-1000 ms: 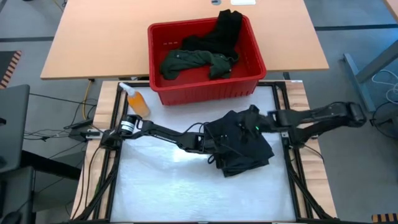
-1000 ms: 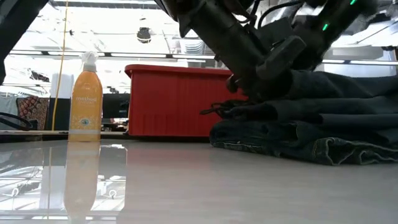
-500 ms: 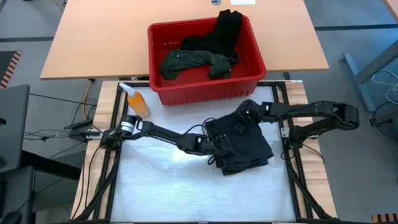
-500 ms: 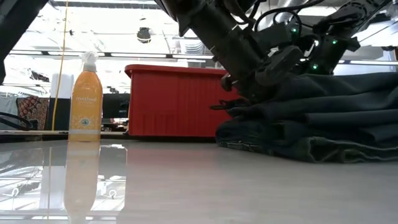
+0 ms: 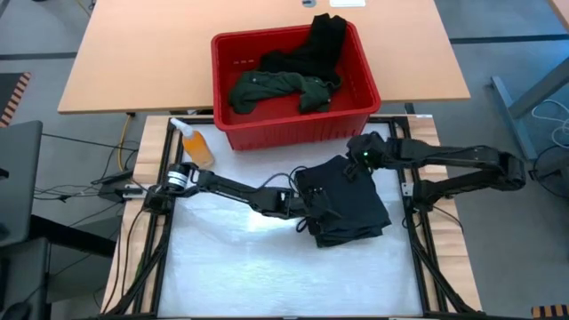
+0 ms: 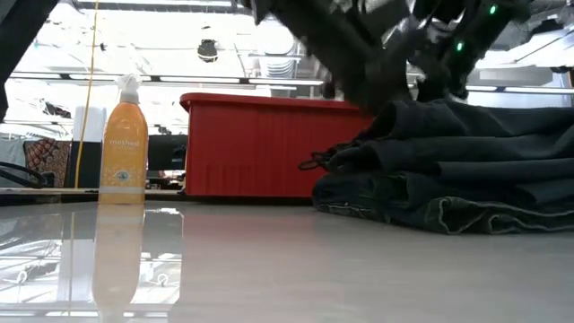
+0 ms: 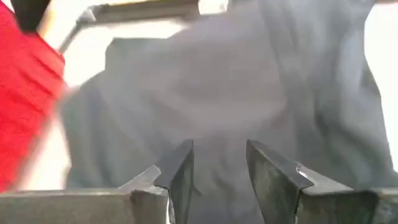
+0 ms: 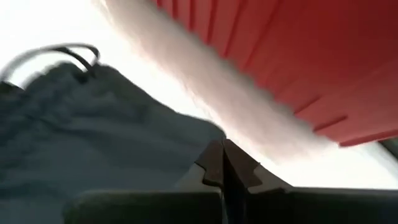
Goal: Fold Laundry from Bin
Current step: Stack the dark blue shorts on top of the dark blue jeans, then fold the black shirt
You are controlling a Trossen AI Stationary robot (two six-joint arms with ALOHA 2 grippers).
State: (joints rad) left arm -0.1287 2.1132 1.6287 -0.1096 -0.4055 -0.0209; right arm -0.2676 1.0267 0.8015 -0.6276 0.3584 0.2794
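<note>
A folded stack of dark navy denim jeans (image 5: 345, 204) lies on the white table (image 5: 231, 267), just in front of the rectangular red plastic slotted bin (image 5: 289, 84) holding dark green and black garments (image 5: 293, 76). The left claw (image 5: 309, 210) sits at the stack's left edge, fingers (image 7: 177, 177) spread partway with nothing visibly between them. The right claw (image 5: 360, 158) hangs over the stack's far corner, pressed together and empty.
</note>
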